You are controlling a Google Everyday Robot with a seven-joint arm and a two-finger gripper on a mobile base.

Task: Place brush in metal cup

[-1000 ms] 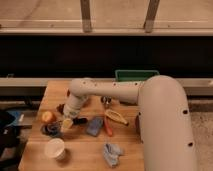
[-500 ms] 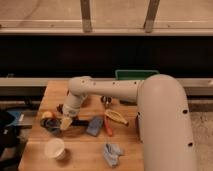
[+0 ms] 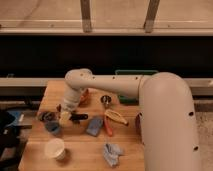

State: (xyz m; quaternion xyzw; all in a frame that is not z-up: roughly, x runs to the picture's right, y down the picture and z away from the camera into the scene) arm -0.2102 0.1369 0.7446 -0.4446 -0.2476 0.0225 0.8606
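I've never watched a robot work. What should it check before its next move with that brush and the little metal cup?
1. Where the gripper is: ok, low over the left part of the table, beside the blue cup.
2. Whether the brush is gripped: cannot tell.
3. The metal cup in sight: ok, uncovered, right of the gripper in the view.
4. The brush in the cup: not ok, they are apart.
5. The cup empty: cannot tell.

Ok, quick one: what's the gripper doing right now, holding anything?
Gripper: cannot be told whether it holds anything. It is low over the left part of the wooden table, left of the metal cup.
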